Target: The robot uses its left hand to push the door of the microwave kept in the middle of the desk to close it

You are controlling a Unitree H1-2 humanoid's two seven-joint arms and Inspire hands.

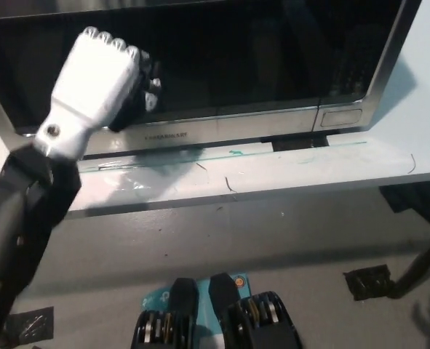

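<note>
A stainless microwave (338, 116) with a dark glass door (236, 65) fills the top of the head view, standing on a pale desk (273, 171). The door lies flush with the microwave's front. My white left hand (102, 76) is at the door's left part, its curled fingers (148, 83) against the glass just above the lower steel strip. It holds nothing. My right hand is out of sight.
The desk's front edge runs across the middle of the picture, with grey floor (273, 240) below it. A dark stand foot (371, 280) and a black pole (422, 265) sit on the floor at the lower right.
</note>
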